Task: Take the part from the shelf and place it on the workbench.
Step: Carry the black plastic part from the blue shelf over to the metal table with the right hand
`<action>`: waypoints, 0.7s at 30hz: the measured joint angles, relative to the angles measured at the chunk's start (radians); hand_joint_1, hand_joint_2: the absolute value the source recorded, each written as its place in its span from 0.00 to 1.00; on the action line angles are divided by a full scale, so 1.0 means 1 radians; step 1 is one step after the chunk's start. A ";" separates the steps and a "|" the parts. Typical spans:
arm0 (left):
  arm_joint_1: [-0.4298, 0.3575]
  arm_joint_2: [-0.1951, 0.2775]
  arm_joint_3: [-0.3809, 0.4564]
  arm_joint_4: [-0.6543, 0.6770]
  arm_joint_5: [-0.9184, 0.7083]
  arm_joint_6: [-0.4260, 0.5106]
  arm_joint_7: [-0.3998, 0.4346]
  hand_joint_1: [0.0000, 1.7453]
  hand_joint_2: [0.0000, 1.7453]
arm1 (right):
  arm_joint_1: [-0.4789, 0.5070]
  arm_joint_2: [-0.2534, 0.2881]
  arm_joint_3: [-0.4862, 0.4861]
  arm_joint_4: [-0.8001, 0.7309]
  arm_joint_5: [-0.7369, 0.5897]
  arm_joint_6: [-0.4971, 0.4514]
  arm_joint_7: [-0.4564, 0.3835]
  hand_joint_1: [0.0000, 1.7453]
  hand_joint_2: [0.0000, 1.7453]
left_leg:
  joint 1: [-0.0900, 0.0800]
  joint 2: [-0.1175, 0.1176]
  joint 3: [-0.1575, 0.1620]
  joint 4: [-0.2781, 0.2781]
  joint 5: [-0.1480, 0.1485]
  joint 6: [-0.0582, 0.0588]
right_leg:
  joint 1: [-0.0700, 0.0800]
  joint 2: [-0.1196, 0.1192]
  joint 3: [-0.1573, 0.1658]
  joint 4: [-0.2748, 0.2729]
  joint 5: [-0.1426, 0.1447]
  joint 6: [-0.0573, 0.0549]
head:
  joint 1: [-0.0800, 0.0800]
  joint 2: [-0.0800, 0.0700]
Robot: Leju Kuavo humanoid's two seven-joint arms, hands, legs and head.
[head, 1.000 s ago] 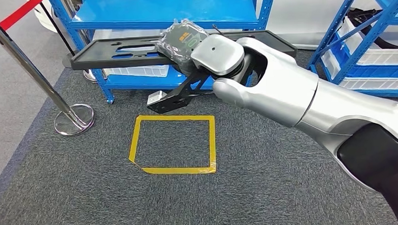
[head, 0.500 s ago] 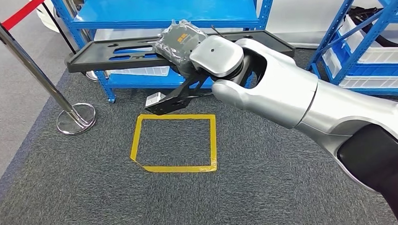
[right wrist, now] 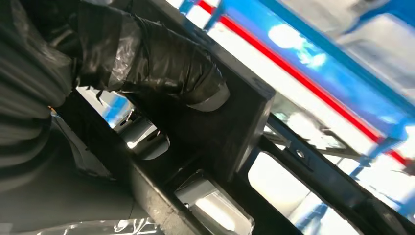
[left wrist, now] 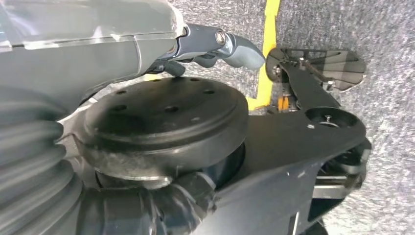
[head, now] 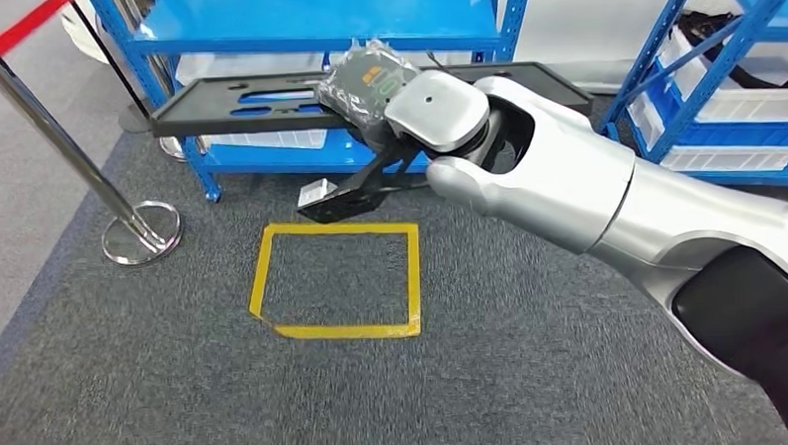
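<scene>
The part is a long flat black plate [head: 237,97] with slots, held level in front of the blue shelf [head: 314,17]; a black bracket [head: 345,195] hangs under it. My right hand [head: 370,80], wrapped in clear plastic, grips the plate near its middle from the side. In the right wrist view a dark wrapped finger [right wrist: 166,63] presses on the plate's edge [right wrist: 240,122]. My left hand [left wrist: 215,46] hangs over the carpet with its grey thumb stretched out and nothing in it.
A yellow tape square [head: 263,277] marks the grey carpet below the part. A chrome stanchion [head: 66,145] with a red belt stands at the left. A second blue rack [head: 680,34] with white bins [head: 752,101] is at the right.
The whole picture has shifted slightly, so the camera moved. The plate stays in my right hand's grip, and its left end has swung a little to the right.
</scene>
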 joint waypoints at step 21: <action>-0.002 -0.003 -0.007 0.000 -0.001 0.000 0.001 0.00 1.00 | 0.002 0.001 -0.001 0.000 0.002 -0.002 -0.003 1.00 1.00 | -0.001 0.000 -0.065 0.120 -0.068 -0.005 | -0.010 -0.007 0.010 -0.031 0.017 -0.022 | -0.001 0.000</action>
